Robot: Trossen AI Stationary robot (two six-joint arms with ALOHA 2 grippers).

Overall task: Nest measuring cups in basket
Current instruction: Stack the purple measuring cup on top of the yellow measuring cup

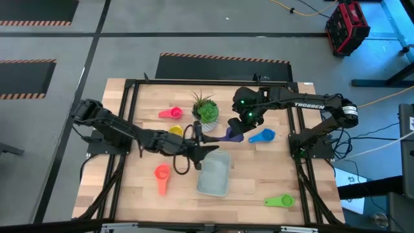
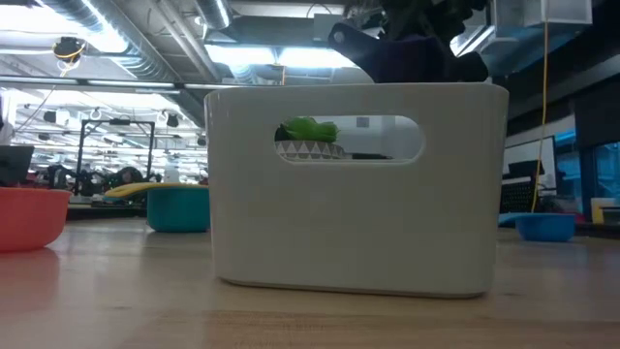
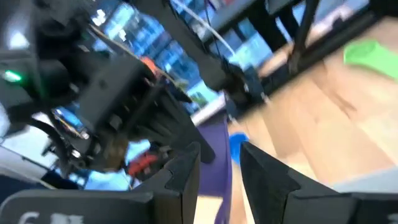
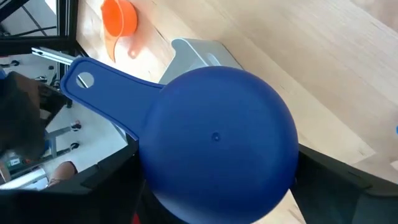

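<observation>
My right gripper (image 1: 238,131) is shut on a purple measuring cup (image 4: 217,137) and holds it in the air between the potted plant and the basket (image 1: 213,173). In the low view this cup (image 2: 417,53) shows dark above the basket (image 2: 358,184). My left gripper (image 1: 199,147) hovers at the basket's far left corner, its fingers a little apart with nothing between them. The purple handle (image 3: 217,162) shows beyond the gap between them. Pink (image 1: 171,113), yellow (image 1: 176,130), orange (image 1: 162,175), blue (image 1: 262,136) and green (image 1: 279,201) cups lie on the table, and a teal one (image 2: 179,208) stands upright. My right gripper has the purple cup's round bowl between its two fingers (image 4: 339,177), one on each side. The fingers slant down from the table's far right. The bowl's underside faces the wrist. The handle (image 4: 99,87) sticks out free toward the left arm, and the cup is clear of the table.
A white pot with a green plant (image 1: 207,111) stands just beyond the basket, close to both grippers. The black frame rails (image 1: 129,129) run along the table's sides. Bare wood lies to the right of the basket.
</observation>
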